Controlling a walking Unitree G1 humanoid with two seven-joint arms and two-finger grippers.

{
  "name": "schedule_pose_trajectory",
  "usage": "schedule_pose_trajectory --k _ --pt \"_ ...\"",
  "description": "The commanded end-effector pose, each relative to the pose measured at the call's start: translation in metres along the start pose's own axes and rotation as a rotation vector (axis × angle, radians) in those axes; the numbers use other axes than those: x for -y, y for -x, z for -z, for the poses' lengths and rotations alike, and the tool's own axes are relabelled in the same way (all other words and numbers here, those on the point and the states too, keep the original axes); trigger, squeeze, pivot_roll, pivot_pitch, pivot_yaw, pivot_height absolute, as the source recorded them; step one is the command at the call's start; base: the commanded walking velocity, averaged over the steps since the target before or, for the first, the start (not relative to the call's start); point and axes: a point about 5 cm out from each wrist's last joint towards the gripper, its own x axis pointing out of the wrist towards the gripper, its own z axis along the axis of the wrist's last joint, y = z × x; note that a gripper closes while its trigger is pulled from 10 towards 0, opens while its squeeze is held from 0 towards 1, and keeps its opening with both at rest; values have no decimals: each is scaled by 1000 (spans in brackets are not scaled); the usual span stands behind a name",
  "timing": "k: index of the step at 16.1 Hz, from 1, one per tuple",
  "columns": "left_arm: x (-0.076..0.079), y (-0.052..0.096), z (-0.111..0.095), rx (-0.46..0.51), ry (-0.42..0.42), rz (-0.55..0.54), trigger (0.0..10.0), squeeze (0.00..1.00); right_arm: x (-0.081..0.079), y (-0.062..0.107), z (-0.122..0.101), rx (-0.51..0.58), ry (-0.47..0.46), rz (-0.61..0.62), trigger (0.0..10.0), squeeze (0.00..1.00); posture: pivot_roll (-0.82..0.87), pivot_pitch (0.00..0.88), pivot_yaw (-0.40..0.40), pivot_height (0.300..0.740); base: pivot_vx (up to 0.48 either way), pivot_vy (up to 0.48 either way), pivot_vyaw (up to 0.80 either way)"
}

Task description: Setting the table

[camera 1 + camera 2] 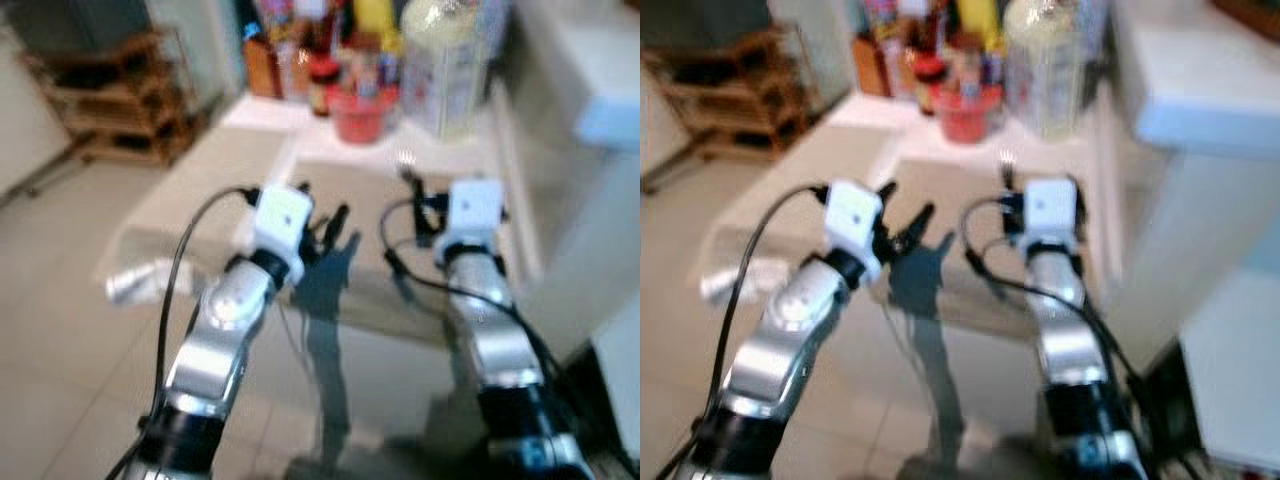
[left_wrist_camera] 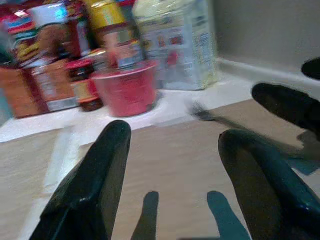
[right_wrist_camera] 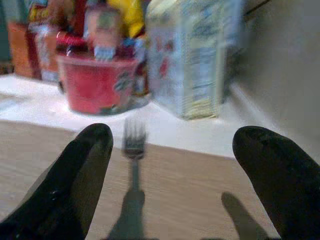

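You are holding the right gripper [image 3: 172, 172] with fingers spread, just short of the fork [image 3: 133, 150] lying on the table [image 1: 230, 180]; the left gripper [image 2: 175, 175] is spread too. Overshooting risks hitting the red bowl [image 3: 97, 82] beyond.

Silver arms, white wrist housings, black cables, black fingers [image 2: 92, 190].
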Motion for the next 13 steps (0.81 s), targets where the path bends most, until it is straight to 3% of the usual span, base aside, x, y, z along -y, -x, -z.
schedule_pose_trajectory --k 1,8,13 --pt "-10 3 1 -9 -18 -37 10000 0 -14 -1 -3 4 -15 -46 10000 0 29 48 29 740 0 0 0" --pt "-7 7 2 -18 -15 -38 10000 0 -16 -5 -8 15 -19 -52 10000 0 34 62 31 740 0 0 0" --pt "-6 7 1 -22 -18 -16 10000 0 -15 -25 -12 -27 -111 -13 10000 0 36 64 44 740 0 0 0"
